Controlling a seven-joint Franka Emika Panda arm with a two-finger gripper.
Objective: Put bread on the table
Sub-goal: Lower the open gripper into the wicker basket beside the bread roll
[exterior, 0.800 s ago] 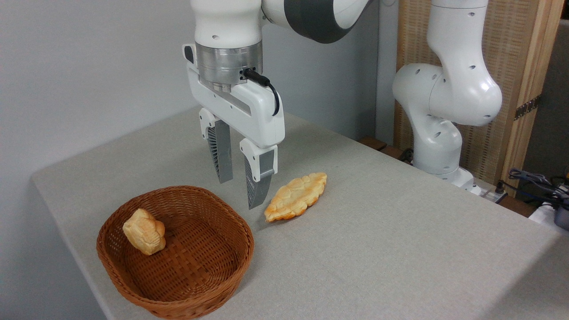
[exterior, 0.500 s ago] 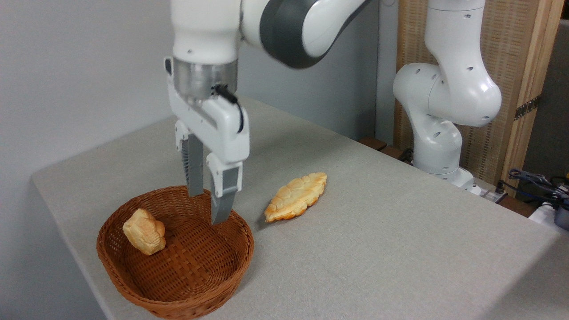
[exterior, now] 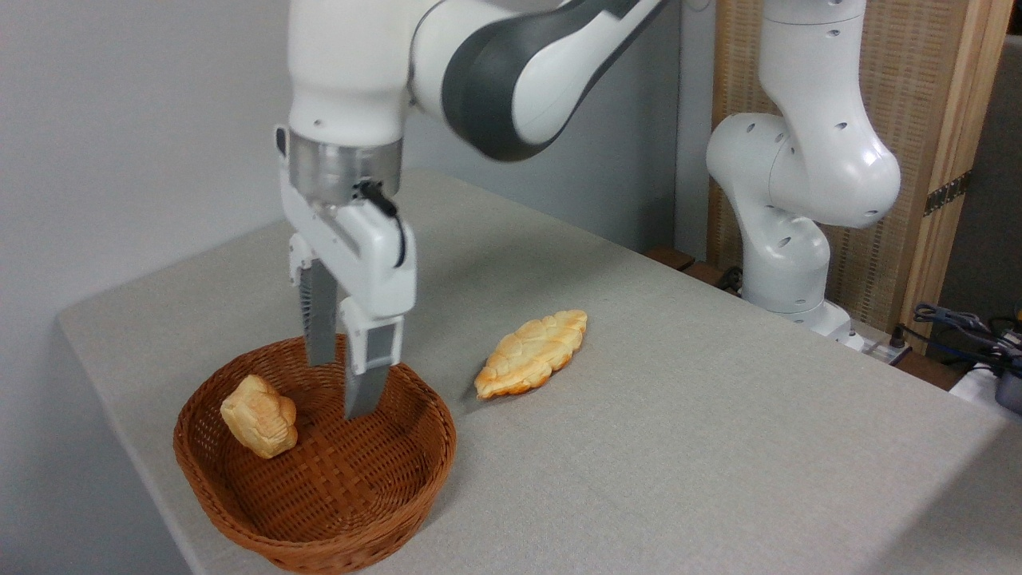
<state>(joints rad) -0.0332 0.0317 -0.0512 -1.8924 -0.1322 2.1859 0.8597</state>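
While the bread [exterior: 259, 416] leans against the left inner wall of the brown wicker basket [exterior: 399, 495], the gripper [exterior: 342, 389] hangs over the basket's middle with its two fingers pointing straight down and parted, nothing between them. The nearer fingertip reaches below the basket's rim line as the camera sees it; whether it touches the woven floor cannot be told. The bread is just to the left of the fingers and apart from them. The basket stands near the front left corner of the table [exterior: 679, 447], close to its left edge. A long flat leaf-shaped pastry [exterior: 532, 353] lies on the grey top just beyond the basket's right side, toward the middle of the table, not touching the basket. The arm's white base [exterior: 786, 271] stands past the far right edge.
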